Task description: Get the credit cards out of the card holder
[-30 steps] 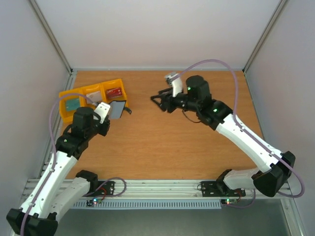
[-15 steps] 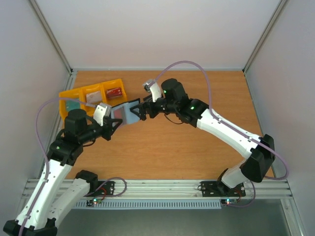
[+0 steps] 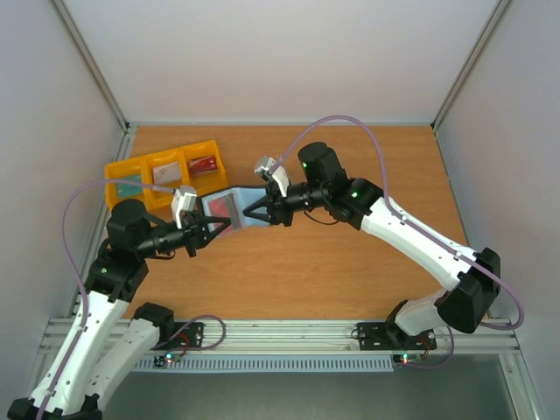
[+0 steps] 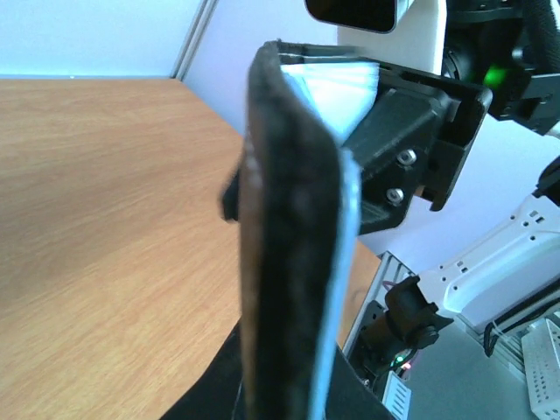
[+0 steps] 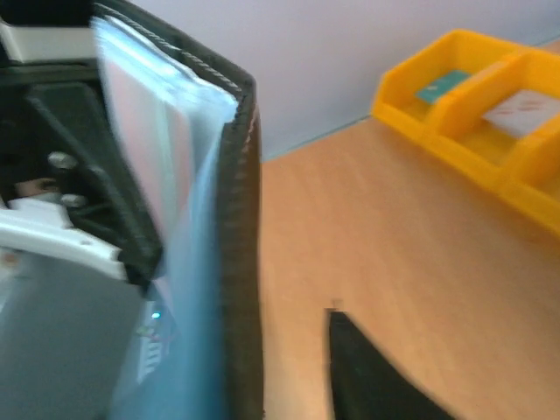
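Note:
The card holder [image 3: 243, 215] hangs open in the air between both grippers, its grey-blue inside facing up. A dark red card [image 3: 224, 208] shows in its pocket; the other credit cards are not clear to see. My left gripper [image 3: 212, 227] is shut on the holder's left edge, and the left wrist view shows the holder [image 4: 289, 219] edge-on between the jaws. My right gripper [image 3: 257, 213] is open at the holder's right edge. In the right wrist view the holder [image 5: 241, 227] stands at the left with pale cards [image 5: 153, 149] inside, and one finger [image 5: 372, 385] stands apart from it.
Yellow bins [image 3: 131, 168] holding teal, whitish and red cards stand at the back left of the wooden table [image 3: 367, 166], and they also show in the right wrist view [image 5: 472, 114]. White walls enclose the table on three sides.
My left gripper carried the card holder up and right, away from the bins. My right gripper swung left from the table's middle to the holder's right edge.

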### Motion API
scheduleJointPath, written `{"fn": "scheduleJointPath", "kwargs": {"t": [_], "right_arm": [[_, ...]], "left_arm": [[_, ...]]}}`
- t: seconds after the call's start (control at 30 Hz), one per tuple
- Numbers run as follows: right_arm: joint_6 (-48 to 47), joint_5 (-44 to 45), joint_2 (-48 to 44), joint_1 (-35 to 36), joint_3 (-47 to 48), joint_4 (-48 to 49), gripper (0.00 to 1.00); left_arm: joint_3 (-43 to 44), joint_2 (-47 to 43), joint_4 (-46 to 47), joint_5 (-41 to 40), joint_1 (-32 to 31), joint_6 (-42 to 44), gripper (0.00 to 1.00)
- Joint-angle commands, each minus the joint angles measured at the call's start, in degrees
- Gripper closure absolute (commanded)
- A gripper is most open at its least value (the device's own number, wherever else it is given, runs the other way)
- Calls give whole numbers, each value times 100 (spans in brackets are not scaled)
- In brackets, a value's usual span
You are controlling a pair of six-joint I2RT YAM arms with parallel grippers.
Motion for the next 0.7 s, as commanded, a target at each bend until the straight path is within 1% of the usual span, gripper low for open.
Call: {"fn": "scheduleJointPath", "kwargs": {"t": [0.0, 0.03, 0.07, 0.1, 0.17, 0.2, 0.23, 0.27, 0.3, 0.37, 0.4, 0.43, 0.47, 0.53, 0.6, 0.67], "right_arm": [[-14, -1286, -227, -201, -166, 405, 88], [101, -1453, -272, -319, -237, 541, 97], [232, -1621, -325, -422, -318, 676, 99], [311, -1781, -386, -543, -386, 786, 99], [337, -1926, -509, -732, -455, 792, 99], [284, -1976, -568, -823, -470, 725, 99], [237, -2047, -620, -898, -471, 663, 99], [168, -2114, -691, -966, -465, 576, 99], [100, -2176, -729, -990, -442, 512, 99], [139, -2328, -737, -996, -399, 552, 99], [211, -2394, -713, -996, -356, 584, 99], [251, -2423, -675, -997, -309, 568, 99], [261, -2408, -663, -997, -268, 537, 99], [319, -2330, -686, -999, -280, 612, 99], [434, -2343, -683, -1000, -319, 759, 99], [549, -2124, -654, -995, -303, 788, 99]], "left_arm": [[-55, -216, 713, 652, -21, -79, 100], [-73, -249, 711, 663, -21, -47, 100], [-65, -273, 685, 692, -26, -11, 96], [-42, -296, 617, 750, -22, 37, 78], [79, -321, 371, 860, -16, 277, 30], [156, -336, 264, 825, -17, 394, 21], [236, -345, 166, 771, -14, 448, 20], [289, -361, 132, 734, -15, 528, 25], [307, -382, 137, 707, -15, 591, 32], [241, -386, 293, 420, -20, 605, 52], [189, -378, 402, 174, -16, 500, 56], [175, -354, 524, -7, -13, 318, 55], [165, -311, 648, 8, -16, 188, 46], [129, -263, 945, 372, -20, 189, 42], [96, -273, 1066, 501, -26, 161, 37], [78, -267, 1061, 647, -23, 78, 26]]}}
